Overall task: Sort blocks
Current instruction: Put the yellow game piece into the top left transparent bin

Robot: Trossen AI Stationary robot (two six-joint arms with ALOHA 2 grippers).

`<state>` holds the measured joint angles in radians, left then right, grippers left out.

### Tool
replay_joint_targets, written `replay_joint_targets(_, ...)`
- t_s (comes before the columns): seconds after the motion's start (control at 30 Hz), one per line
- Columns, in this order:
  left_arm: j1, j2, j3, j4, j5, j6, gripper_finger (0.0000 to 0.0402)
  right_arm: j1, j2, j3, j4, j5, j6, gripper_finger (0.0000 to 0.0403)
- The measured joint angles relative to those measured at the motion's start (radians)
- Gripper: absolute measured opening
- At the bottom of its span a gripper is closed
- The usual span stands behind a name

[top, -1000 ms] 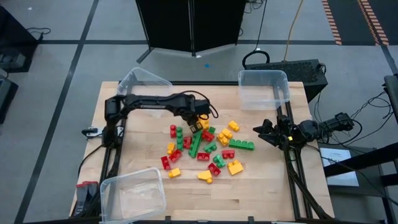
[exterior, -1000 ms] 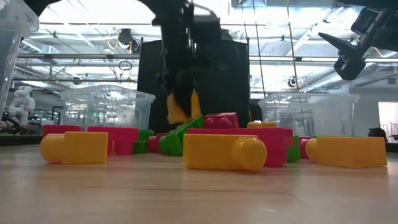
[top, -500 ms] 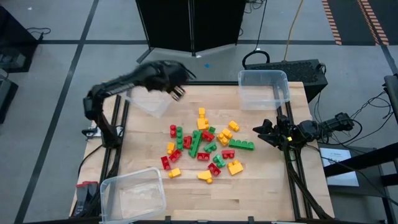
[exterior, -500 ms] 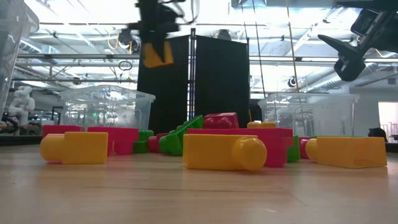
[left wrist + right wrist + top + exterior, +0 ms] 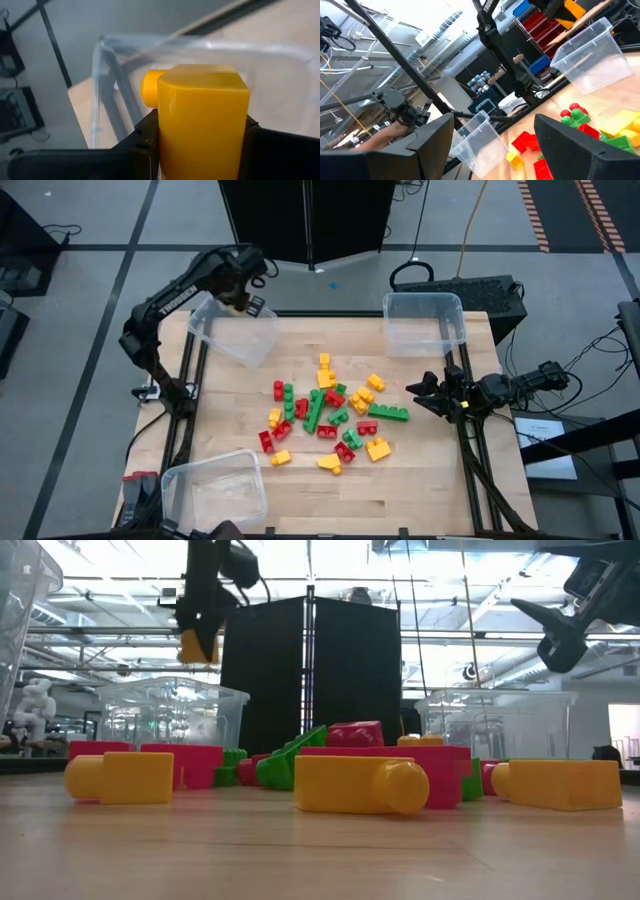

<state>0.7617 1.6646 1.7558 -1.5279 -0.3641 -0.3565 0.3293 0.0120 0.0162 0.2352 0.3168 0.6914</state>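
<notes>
My left gripper (image 5: 244, 301) hangs high over the clear bin at the far left (image 5: 236, 332), shut on a yellow block (image 5: 202, 112). In the low view that block (image 5: 198, 645) shows above the bin (image 5: 172, 710). Several red, yellow and green blocks (image 5: 325, 415) lie loose on the middle of the wooden table. My right gripper (image 5: 418, 390) waits open at the table's right edge, raised, with nothing between its fingers (image 5: 435, 145). My left gripper pinches the yellow block by two opposite side faces (image 5: 167, 140) between its two fingers (image 5: 142, 145). The fingers come steeply from above. The block is lifted clear over the bin, one round stud (image 5: 150, 87) pointing sideways.
A second clear bin (image 5: 424, 322) stands at the far right, a third (image 5: 213, 492) at the near left corner. Bare wood (image 5: 440, 480) shows at the near right. Dark frame posts run along both side edges of the table.
My left gripper has risen from the pile of blocks with the yellow block and swung toward the table's far left corner, turning as it went. It now hangs over the far-left bin. The block has stayed in the fingers. The pile has not moved.
</notes>
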Motion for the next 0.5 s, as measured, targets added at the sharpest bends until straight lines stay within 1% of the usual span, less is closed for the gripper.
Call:
replay_joint_targets(0.17, 0.011, 0.0, -0.099, -0.001, 0.053, 0.047, 0.009, 0.0, 0.0, 0.0, -0.003, 0.0, 0.0, 0.0272)
replay_joint_targets(0.3, -0.004, 0.0, -0.139, 0.01, 0.053, 0.127, 0.0092, 0.0, 0.0, 0.0, -0.003, 0.0, 0.0, 0.0272)
replay_joint_targets(0.33, -0.008, 0.0, -0.141, 0.015, 0.052, 0.146, 0.0107, 0.0, 0.0, 0.0, -0.003, 0.0, 0.0, 0.0272)
replay_joint_targets(0.37, -0.011, 0.0, -0.141, 0.019, 0.047, 0.161, 0.0131, 0.0, 0.0, 0.0, -0.003, 0.0, 0.0, 0.0272)
replay_joint_targets(0.5, -0.021, -0.001, -0.14, 0.03, 0.013, 0.188, 0.0238, 0.0, 0.0, 0.0, -0.001, 0.0, 0.005, 0.0272)
